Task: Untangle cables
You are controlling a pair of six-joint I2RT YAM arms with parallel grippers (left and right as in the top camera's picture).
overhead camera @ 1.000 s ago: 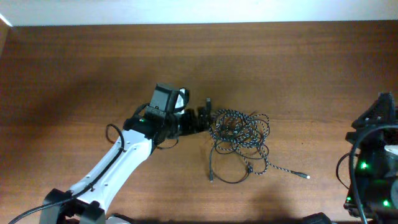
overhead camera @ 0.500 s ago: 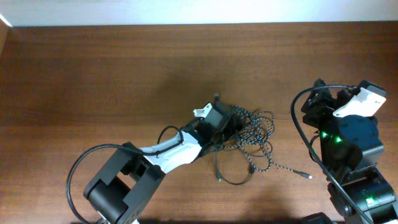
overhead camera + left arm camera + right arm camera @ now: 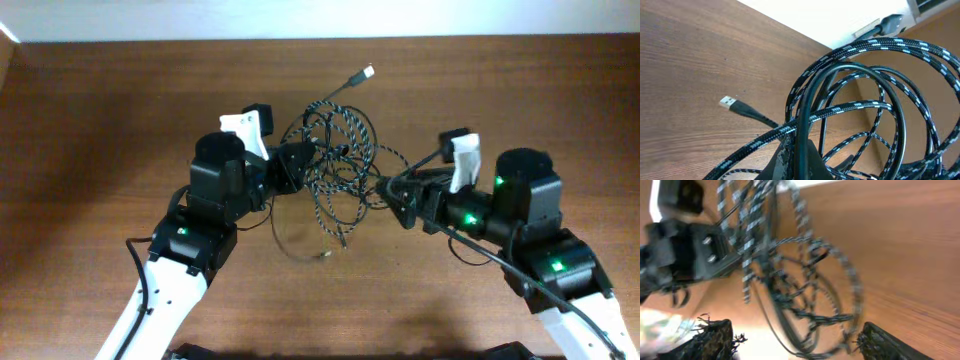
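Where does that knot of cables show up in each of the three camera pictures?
Overhead: cable tangle in the middle, slightly above centre.
Left wrist: cable tangle fills the right half, close up.
Right wrist: cable tangle blurred, left of centre.
Shared landmark: the wooden table behind it in every view.

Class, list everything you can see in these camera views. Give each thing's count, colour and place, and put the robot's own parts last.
cable tangle: one bundle, black-and-white braided strands plus plain black ones, strand count unclear, mid-table between the two arms
upper plug: one, silver-tipped, sticking out beyond the tangle's far side
lower plug: one, pale tip, on a thin black lead at the tangle's near side
table: one, brown wood, fills the overhead view
wall: one white strip along the far edge
left gripper: one, black, gripping the tangle's left side
right gripper: one, black, fingers apart at the tangle's right side
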